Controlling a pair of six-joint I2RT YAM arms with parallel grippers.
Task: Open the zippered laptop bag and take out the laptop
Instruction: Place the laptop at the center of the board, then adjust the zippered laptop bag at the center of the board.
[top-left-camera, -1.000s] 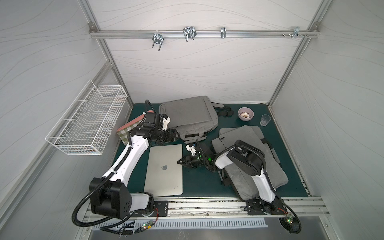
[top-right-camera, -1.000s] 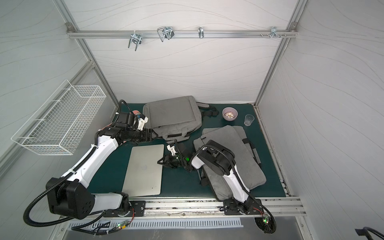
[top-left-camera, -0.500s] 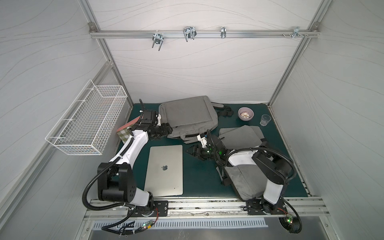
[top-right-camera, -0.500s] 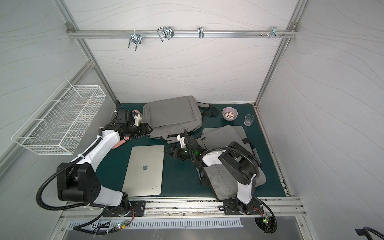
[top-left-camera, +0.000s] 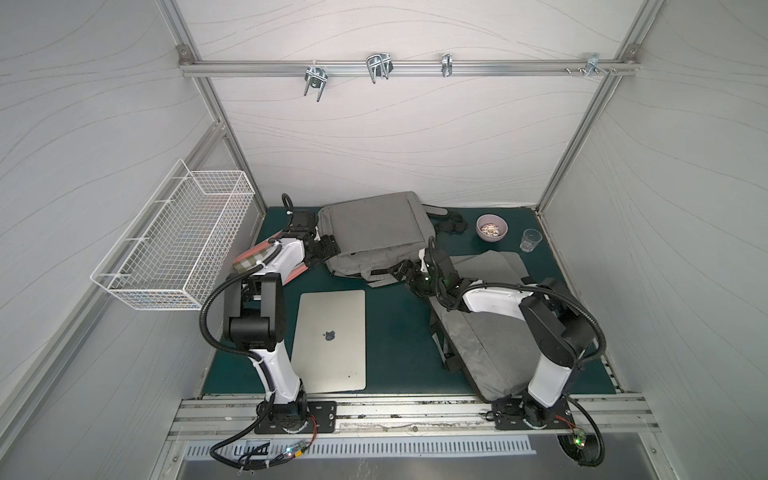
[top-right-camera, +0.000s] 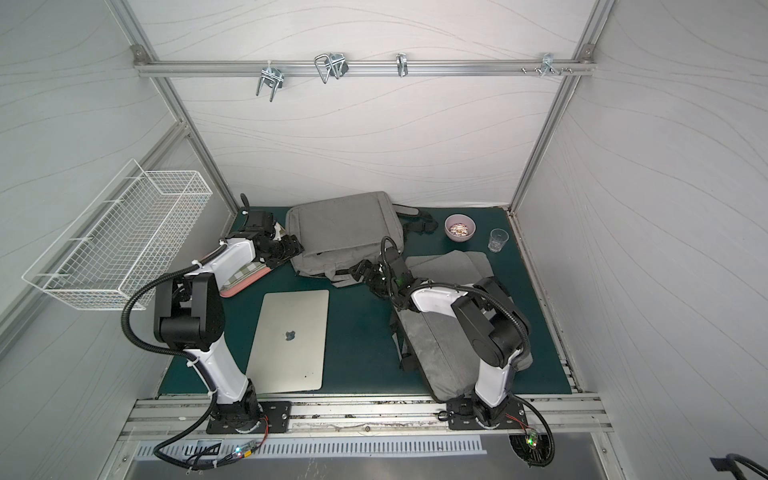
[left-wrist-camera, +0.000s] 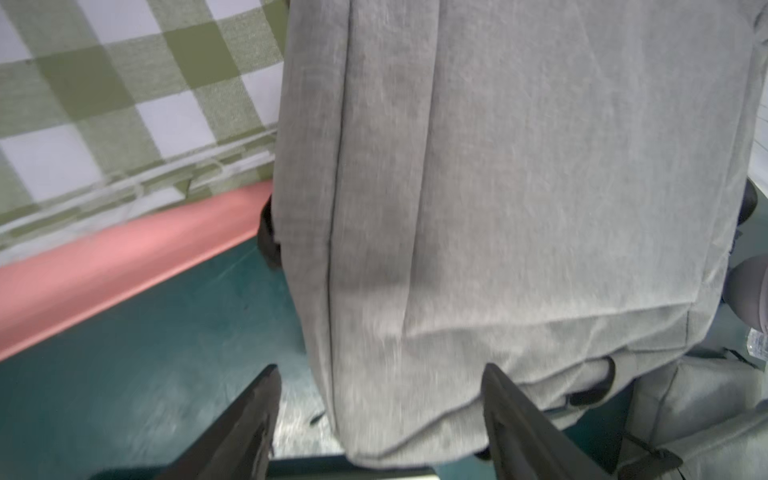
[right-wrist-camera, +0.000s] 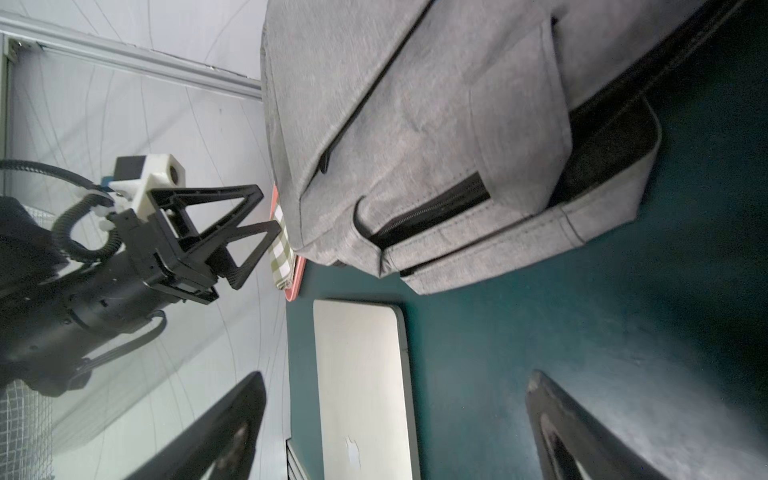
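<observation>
The right claw (top-left-camera: 398, 273) stood with jaws wide apart and empty, just beside the front handle of the grey laptop bag (top-left-camera: 374, 224). The left claw (right-wrist-camera: 268, 209) was also spread, at the bag's left corner; I could not tell whether it touched the fabric. The bag's zip mouth gaped in the right wrist view. The laptop (top-left-camera: 330, 340) lay flat, lid up, on the green worktop (top-left-camera: 399, 332), clear of the bag, so the removal looked done. The next move probably called for closing both claws on the bag's front edge and left corner. The one mark was the apple logo (top-left-camera: 329, 335); no writing was readable.
</observation>
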